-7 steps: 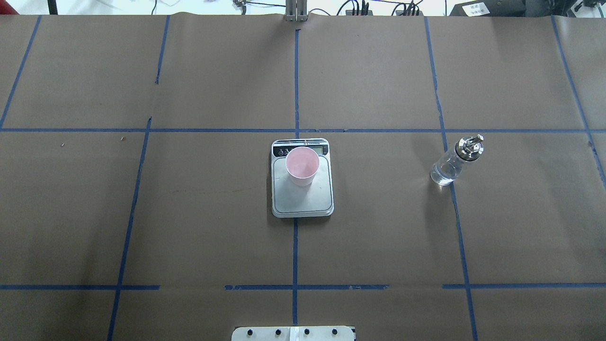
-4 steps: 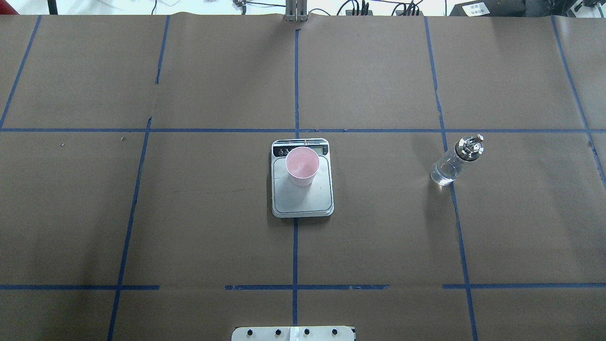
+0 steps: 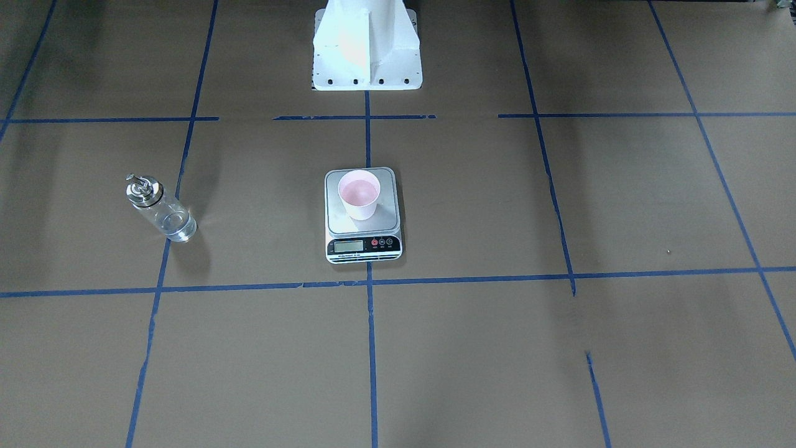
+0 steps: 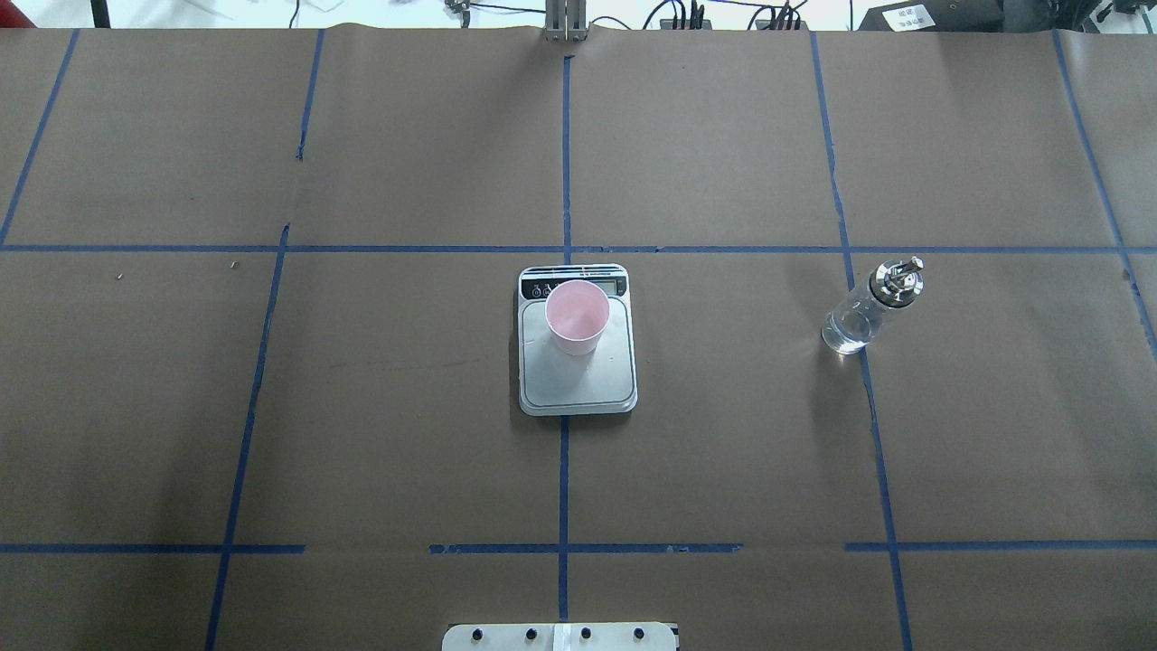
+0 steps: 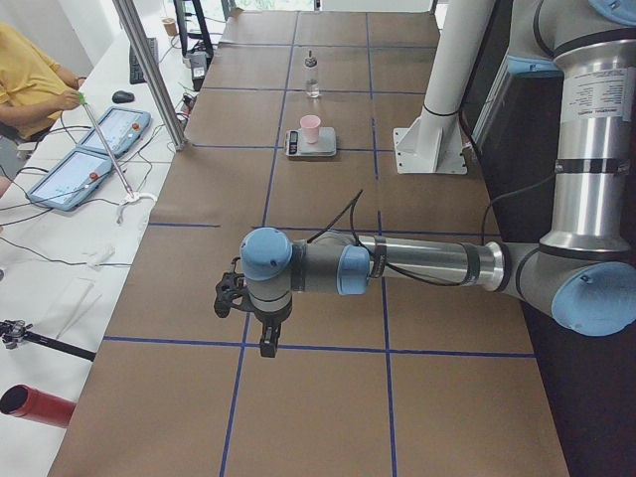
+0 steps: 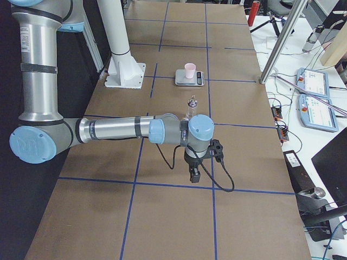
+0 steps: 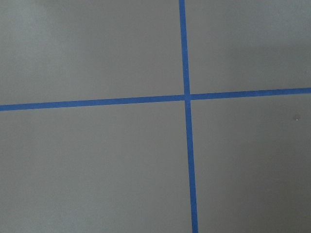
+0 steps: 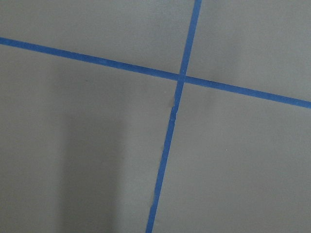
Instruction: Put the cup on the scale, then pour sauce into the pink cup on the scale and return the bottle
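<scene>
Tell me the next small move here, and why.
Probably swing the right gripper toward the bottle. The cup already stands on the scale, the bottle stands upright and unheld on the robot's right, and that gripper hangs well apart from it. Whether anything is in the cup, I cannot tell.

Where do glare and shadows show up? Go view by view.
Overhead exterior: the glass bottle glints at its base and throws a shadow toward the robot. Exterior front-facing: the white robot pedestal is blown out. Right wrist-mounted: a dim vertical shadow band crosses the brown paper.
</scene>
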`<action>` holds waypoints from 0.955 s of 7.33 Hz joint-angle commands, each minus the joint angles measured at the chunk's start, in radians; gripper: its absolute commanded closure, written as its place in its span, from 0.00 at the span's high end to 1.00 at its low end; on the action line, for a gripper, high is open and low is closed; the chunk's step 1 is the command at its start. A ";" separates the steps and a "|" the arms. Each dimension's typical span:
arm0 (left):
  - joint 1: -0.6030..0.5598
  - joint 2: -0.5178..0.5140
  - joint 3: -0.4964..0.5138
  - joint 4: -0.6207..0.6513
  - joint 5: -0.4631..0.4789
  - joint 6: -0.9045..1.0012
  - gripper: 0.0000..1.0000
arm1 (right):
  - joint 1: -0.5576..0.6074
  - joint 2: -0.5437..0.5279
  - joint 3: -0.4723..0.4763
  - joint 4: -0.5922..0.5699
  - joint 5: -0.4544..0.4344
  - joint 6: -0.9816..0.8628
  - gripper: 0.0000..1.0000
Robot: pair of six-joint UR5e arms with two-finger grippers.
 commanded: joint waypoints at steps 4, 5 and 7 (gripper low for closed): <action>0.004 -0.003 0.001 0.111 0.008 -0.001 1.00 | -0.002 0.006 -0.003 -0.003 0.011 0.001 1.00; 0.010 0.003 0.002 0.114 0.008 -0.001 1.00 | -0.002 0.006 0.000 -0.002 0.012 0.001 1.00; 0.020 0.013 0.007 0.104 0.008 0.000 1.00 | -0.002 0.005 -0.001 -0.001 0.012 -0.001 1.00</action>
